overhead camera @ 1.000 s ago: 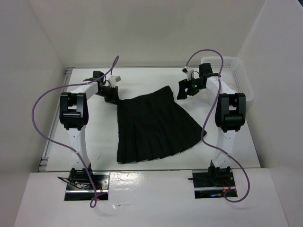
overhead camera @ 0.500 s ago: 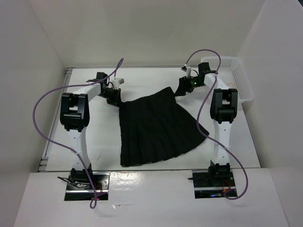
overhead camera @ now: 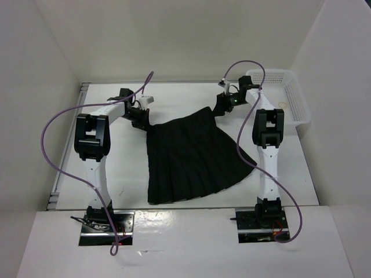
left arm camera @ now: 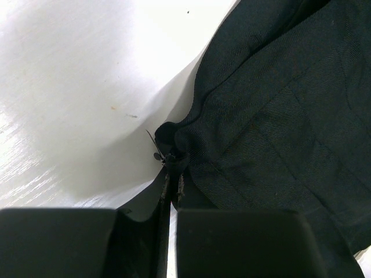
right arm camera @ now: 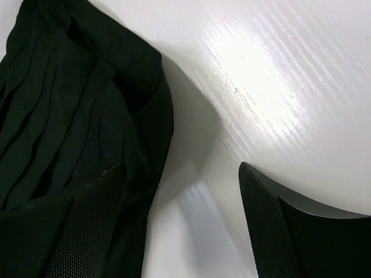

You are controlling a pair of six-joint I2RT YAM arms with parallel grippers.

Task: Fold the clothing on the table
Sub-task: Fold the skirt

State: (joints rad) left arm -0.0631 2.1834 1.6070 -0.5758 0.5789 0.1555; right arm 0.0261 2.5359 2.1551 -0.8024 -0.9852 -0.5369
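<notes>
The clothing, a black pleated skirt, lies spread on the white table between the two arms. My left gripper is shut on its far left waistband corner; the left wrist view shows a pinch of black fabric between the closed jaws. My right gripper stands open over the far right waistband corner. In the right wrist view its left finger rests over the skirt's edge, while the right finger is above bare table.
A white mesh basket stands at the far right corner, close behind the right arm. White walls enclose the table on three sides. Purple cables loop from both arms.
The right arm has swung left and forward, down to the skirt's far right corner, its jaws narrowing slightly. The left gripper drew its corner slightly right and the skirt shifted with it.
</notes>
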